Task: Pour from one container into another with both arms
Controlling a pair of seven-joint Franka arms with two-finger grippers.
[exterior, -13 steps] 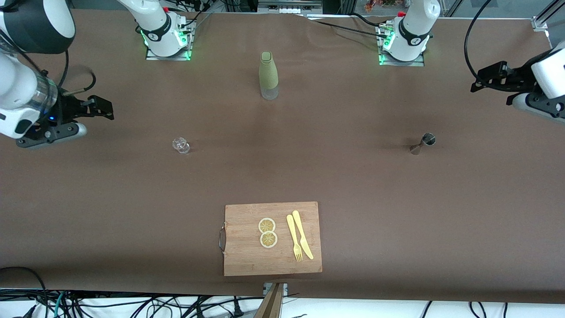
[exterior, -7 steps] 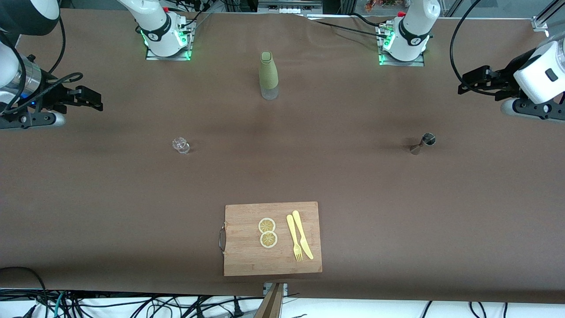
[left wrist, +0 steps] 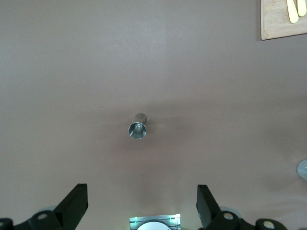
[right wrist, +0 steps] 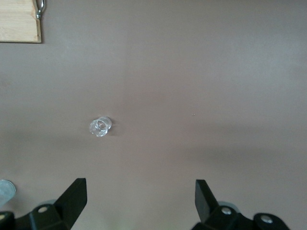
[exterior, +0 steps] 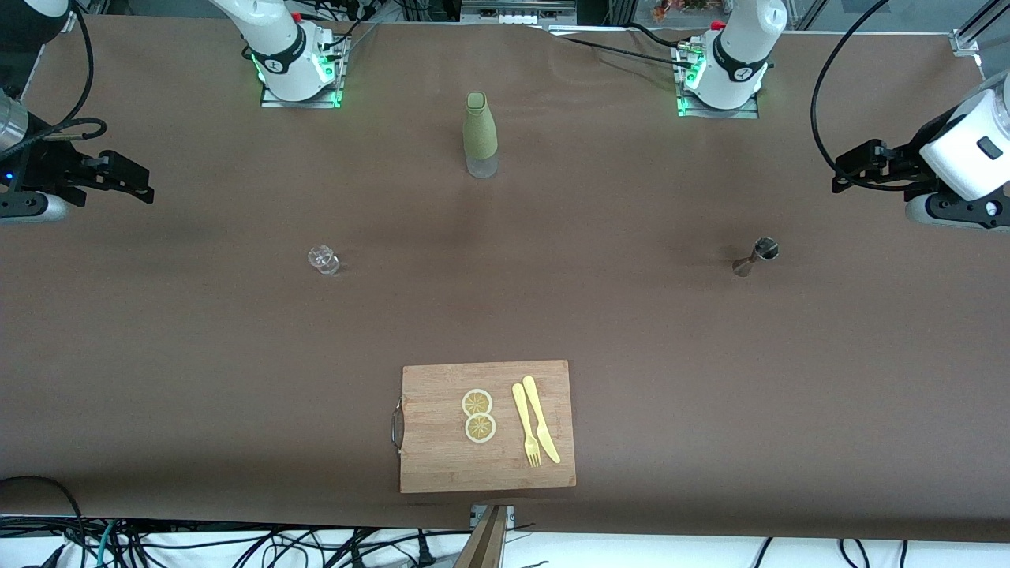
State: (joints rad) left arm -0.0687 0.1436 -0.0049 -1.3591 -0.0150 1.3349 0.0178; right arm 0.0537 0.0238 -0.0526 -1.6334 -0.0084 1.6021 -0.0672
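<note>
Both jaws wide over table [exterior: 631,315]

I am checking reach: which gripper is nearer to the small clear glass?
Right. The right gripper hangs over the table's right-arm end, not far from the clear glass; the left gripper is at the table's left-arm end.

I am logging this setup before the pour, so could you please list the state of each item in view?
Left gripper: open, empty, up over the left arm's end of the table.
Right gripper: open, empty, up over the right arm's end.
Metal jigger: upright, untouched.
Small clear glass: upright, untouched.
Green bottle: upright, uncapped.
Cutting board: flat, carrying two lemon slices, a fork and a knife.
</note>
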